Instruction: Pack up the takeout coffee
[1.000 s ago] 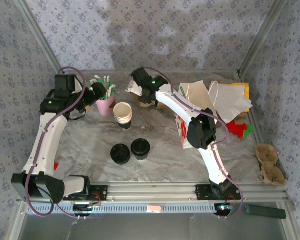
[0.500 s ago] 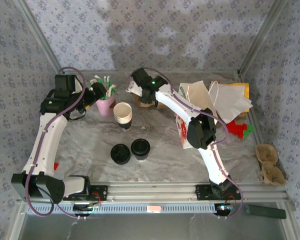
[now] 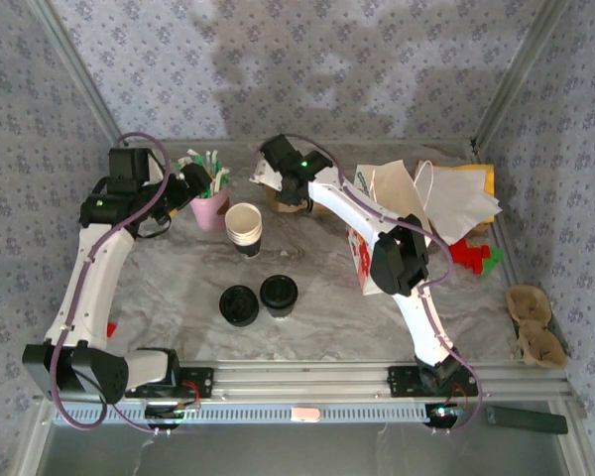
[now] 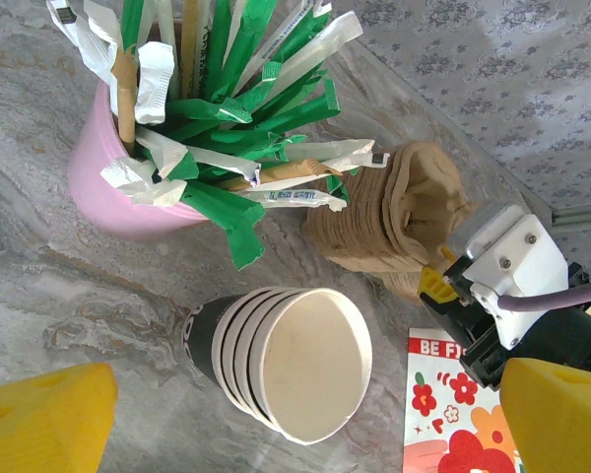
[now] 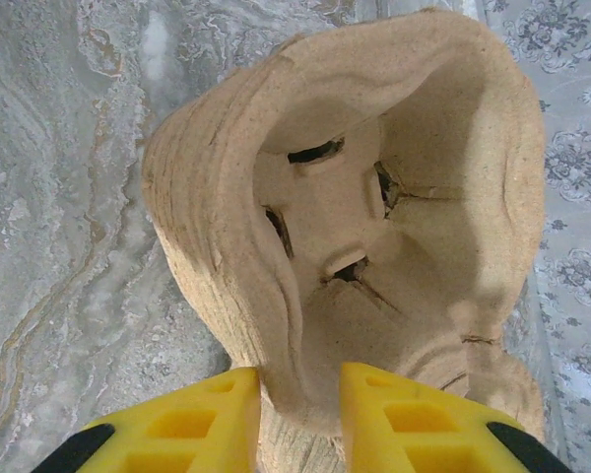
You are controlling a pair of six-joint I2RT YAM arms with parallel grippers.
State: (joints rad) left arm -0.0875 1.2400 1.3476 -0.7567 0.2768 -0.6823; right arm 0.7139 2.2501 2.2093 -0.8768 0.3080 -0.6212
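The takeout coffee (image 3: 279, 294), a black-lidded white cup, stands on the marble table (image 3: 178, 288) near the front middle, away from both arms. At the back, my right gripper (image 3: 281, 186) is part open at the rim of the top brown pulp cup carrier (image 5: 355, 217) of a stack (image 4: 394, 222); its yellow fingers (image 5: 404, 414) are not yet closed on that rim. My left gripper (image 3: 190, 181) hovers open beside the pink cup, with its yellow fingertips (image 4: 39, 419) wide apart and nothing between them.
A pink cup of stirrers and packets (image 3: 209, 203) and a stack of lidless paper cups (image 4: 295, 360) stand back left. A low pile of black lids (image 3: 239, 305) lies beside the coffee. White paper bags (image 3: 446, 198), a flowered carton (image 3: 360, 253) and more pulp carriers (image 3: 535, 322) crowd the right.
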